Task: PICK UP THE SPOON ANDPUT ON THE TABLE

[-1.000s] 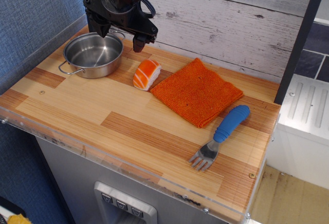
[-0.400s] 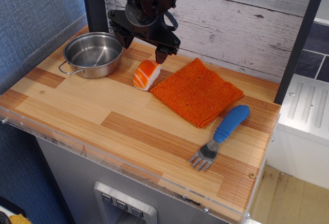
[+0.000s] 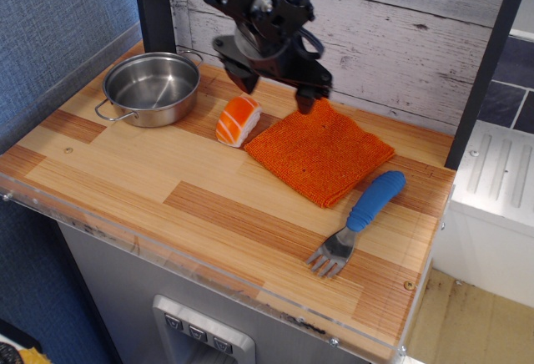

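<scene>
End effector (image 3: 271, 90): hangs over the cloth's (image 3: 319, 149) back corner, fingers spread, holding nothing.
Spoon (image 3: 357, 219): on the surface (image 3: 125, 180), just off the cloth's front-right edge.
Axis: handle toward back-right, tines toward front.
Relation: spoon lies well forward-right of end effector.

Your arm, reaching in from the upper left with its gripper pointing down.

You see the black gripper (image 3: 275, 87) hanging at the end of a dark arm that enters from the top left corner, cabling trailing off behind it. Its two fingers point downward and stand apart with an empty gap between them; one fingertip (image 3: 306, 101) sits lower and to the right, the other higher and to the left. Nothing is held between them. The wrist block above them is bulky and tilted toward the right.
</scene>
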### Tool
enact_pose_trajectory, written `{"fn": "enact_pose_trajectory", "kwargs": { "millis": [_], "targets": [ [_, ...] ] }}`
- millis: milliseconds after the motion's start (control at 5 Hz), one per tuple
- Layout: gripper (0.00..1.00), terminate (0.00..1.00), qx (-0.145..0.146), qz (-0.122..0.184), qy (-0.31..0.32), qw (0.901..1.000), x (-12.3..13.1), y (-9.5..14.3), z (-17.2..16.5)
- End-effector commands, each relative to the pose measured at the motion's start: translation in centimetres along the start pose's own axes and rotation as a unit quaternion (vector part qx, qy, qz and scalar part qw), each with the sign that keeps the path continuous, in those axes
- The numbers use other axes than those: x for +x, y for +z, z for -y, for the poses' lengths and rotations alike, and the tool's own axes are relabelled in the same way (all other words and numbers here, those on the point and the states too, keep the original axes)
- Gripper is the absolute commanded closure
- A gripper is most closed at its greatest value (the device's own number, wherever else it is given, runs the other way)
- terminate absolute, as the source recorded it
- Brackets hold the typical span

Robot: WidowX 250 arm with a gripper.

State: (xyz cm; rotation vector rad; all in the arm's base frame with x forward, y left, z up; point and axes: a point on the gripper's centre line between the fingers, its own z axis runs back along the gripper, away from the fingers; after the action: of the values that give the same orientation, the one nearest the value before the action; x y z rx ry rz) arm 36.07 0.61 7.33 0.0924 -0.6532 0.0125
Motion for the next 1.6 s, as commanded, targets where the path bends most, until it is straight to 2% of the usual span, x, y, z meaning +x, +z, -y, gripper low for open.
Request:
{"fn": "enact_pose_trajectory", "kwargs": {
  "millis": [0, 400, 600, 1000, 1200, 1400],
  "targets": [
    [0.0, 0.0, -0.073, 0.018, -0.034, 0.9966, 0.3, 0.8, 5.4],
    [0.0, 0.0, -0.117, -0.015, -0.091, 0.9888, -1.7, 0.6, 9.5],
    [0.0, 0.0, -0.143, -0.031, -0.099, 0.9843, -2.9, -0.2, 10.9],
    [0.0, 0.0, -0.146, -0.049, -0.111, 0.9817, -3.7, -1.1, 11.9],
    [1.0, 0.0, -0.128, -0.042, -0.118, 0.9838, -3.7, -1.1, 11.8],
    [1.0, 0.0, -0.119, -0.041, -0.114, 0.9856, -3.8, -1.0, 11.5]
  ]
}}
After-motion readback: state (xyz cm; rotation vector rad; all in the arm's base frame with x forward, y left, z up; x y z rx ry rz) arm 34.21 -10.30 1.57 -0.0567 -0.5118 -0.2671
